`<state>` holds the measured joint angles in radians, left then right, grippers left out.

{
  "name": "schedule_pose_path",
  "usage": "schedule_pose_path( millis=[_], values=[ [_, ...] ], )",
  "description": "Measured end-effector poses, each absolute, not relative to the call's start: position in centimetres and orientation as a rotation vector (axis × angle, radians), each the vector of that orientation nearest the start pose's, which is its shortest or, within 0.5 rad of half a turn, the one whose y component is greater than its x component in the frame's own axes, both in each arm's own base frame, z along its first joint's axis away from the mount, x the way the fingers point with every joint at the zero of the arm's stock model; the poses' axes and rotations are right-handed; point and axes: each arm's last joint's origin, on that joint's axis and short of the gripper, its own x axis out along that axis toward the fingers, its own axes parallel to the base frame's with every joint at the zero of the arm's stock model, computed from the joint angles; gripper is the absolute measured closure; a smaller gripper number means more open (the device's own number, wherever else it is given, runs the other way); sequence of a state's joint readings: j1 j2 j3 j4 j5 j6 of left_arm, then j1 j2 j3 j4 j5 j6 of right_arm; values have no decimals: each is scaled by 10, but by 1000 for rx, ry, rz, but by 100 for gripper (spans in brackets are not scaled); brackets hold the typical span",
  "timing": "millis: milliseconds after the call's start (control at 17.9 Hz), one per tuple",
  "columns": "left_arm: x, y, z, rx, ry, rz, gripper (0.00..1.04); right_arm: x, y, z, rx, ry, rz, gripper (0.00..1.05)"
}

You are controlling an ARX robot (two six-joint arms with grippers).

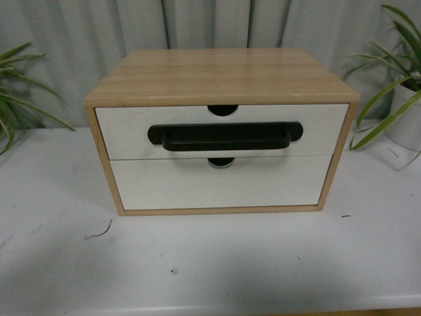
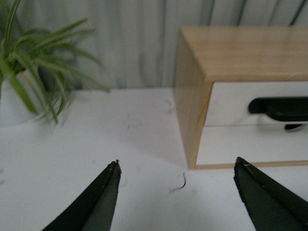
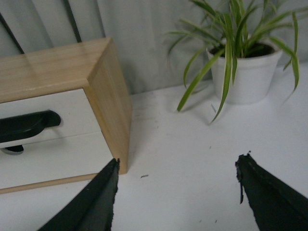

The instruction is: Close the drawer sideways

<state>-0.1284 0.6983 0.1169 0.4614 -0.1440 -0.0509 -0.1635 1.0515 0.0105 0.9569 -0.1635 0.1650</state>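
- The drawer [image 1: 131, 131], the upper of two in a wooden cabinet [image 1: 220, 76] on the white tabletop [image 1: 210, 263], has its white front about level with the cabinet's frame; I cannot tell whether a small gap remains.
- The left gripper [image 2: 176, 162] hangs over the tabletop off the cabinet's left front corner, jaws spread wide and holding nothing.
- The right gripper [image 3: 180, 159] is likewise spread and empty, off the right front corner, near a potted plant [image 3: 250, 72].
- Neither arm shows in the front view, so both sit well back from the drawer.
- My advice: press with one flat finger on the white front beside the black handle [image 1: 225, 137], not on the handle itself (it could snag a fingertip).
- Push straight and level towards the cabinet; an off-centre shove may skew the drawer or slide the whole cabinet.
- Keep clear of the plain lower drawer [image 1: 217, 184].
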Motion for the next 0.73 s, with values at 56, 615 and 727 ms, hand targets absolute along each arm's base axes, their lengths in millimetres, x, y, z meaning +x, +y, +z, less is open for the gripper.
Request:
schedule_pose_path(
  millis=[56, 615, 727],
  values=[
    [146, -14, 180, -29, 40, -6, 40, 153, -18, 151, 97, 70, 0, 38],
    [119, 0, 171, -14, -20, -2, 103, 120, 0, 171, 2, -12, 0, 103],
    [118, 0, 171, -14, -15, -2, 103, 119, 0, 171, 2, -12, 0, 103]
  ],
)
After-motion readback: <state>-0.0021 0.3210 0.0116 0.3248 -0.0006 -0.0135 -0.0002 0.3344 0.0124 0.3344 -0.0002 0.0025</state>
